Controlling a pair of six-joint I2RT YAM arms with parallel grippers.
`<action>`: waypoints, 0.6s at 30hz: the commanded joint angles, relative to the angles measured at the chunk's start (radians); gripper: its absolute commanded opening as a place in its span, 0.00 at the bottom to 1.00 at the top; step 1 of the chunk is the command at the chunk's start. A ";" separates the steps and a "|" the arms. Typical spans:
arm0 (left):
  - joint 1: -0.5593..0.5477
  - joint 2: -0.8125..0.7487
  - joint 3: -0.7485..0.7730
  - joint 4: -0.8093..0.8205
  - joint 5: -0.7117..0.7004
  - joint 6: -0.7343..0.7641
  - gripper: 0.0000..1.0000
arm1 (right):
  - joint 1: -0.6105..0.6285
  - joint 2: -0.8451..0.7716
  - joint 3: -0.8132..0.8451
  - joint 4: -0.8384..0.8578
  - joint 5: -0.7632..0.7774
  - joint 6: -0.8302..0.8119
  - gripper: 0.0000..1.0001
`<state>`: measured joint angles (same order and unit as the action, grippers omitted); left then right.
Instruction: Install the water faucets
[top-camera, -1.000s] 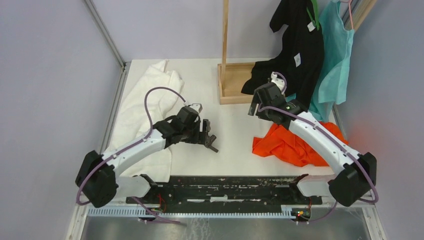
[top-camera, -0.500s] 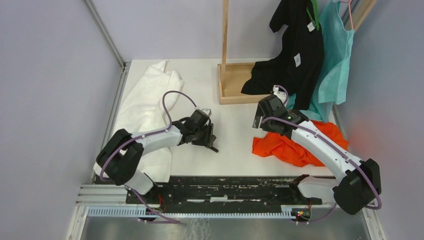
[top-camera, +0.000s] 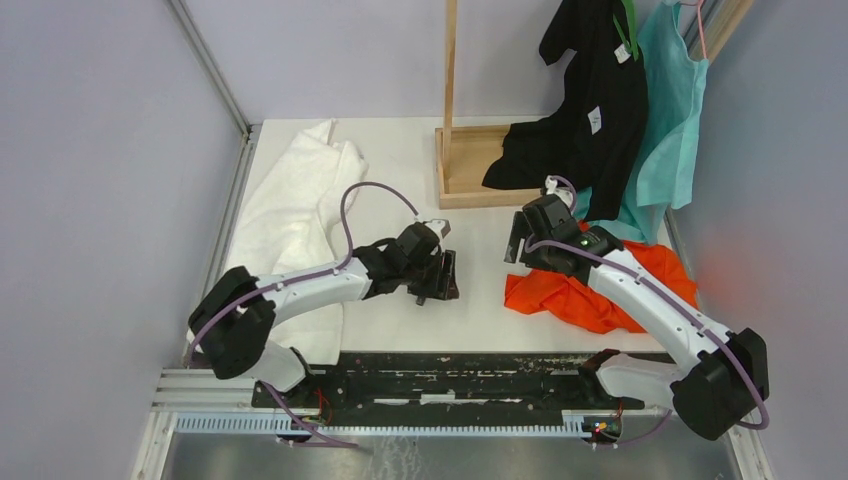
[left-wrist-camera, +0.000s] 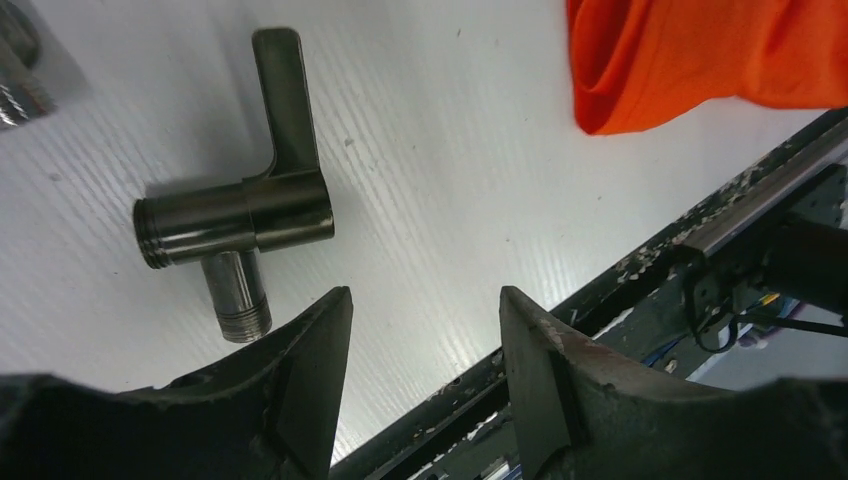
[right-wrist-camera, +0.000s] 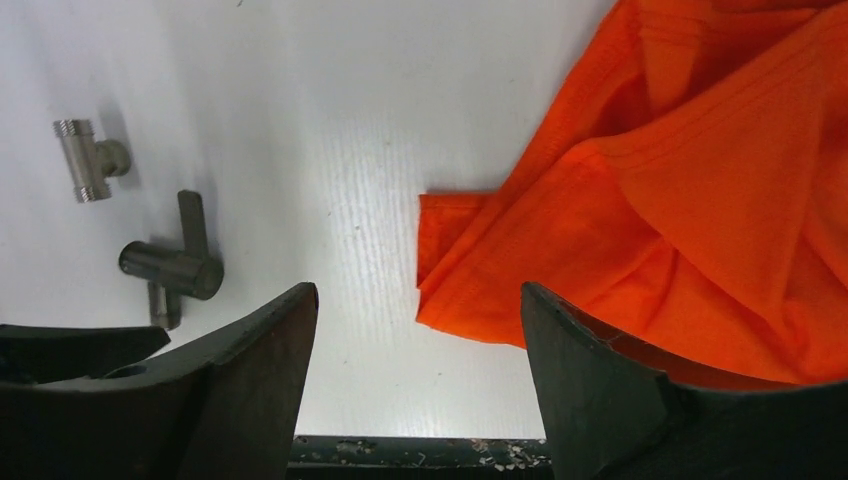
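White tabletop (left-wrist-camera: 450, 150) bears the larger faucet fitting (left-wrist-camera: 235, 215) lying flat just ahead of the left gripper (left-wrist-camera: 425, 300), its jaws apart and empty, seemingly poised to grasp it; the shorter fitting (right-wrist-camera: 88, 160) lies near, the right gripper (right-wrist-camera: 415, 300) likewise spread and empty.

A dark, satin-sheened metal tap fitting (left-wrist-camera: 250, 205) with threaded ends and a paler brushed-metal T-piece (right-wrist-camera: 85, 160) lie on a white, finely ribbed matt table (left-wrist-camera: 430, 180), near soft orange knit cloth (right-wrist-camera: 680, 170); the left gripper (left-wrist-camera: 425, 300) shows rough, matt black plastic fingers (left-wrist-camera: 305, 390).
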<state>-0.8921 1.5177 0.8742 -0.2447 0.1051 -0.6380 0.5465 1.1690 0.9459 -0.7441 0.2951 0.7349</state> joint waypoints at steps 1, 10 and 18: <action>0.011 -0.106 0.072 -0.090 -0.079 0.005 0.64 | -0.001 -0.013 -0.022 0.109 -0.175 -0.007 0.79; 0.142 -0.271 -0.027 -0.199 -0.171 -0.060 0.66 | 0.183 0.175 0.053 0.192 -0.187 0.162 0.79; 0.380 -0.404 -0.089 -0.259 -0.152 -0.041 0.68 | 0.333 0.512 0.317 0.044 -0.025 0.359 0.81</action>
<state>-0.5606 1.1629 0.7906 -0.4732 -0.0322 -0.6659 0.8516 1.6016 1.1561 -0.6518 0.1802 0.9672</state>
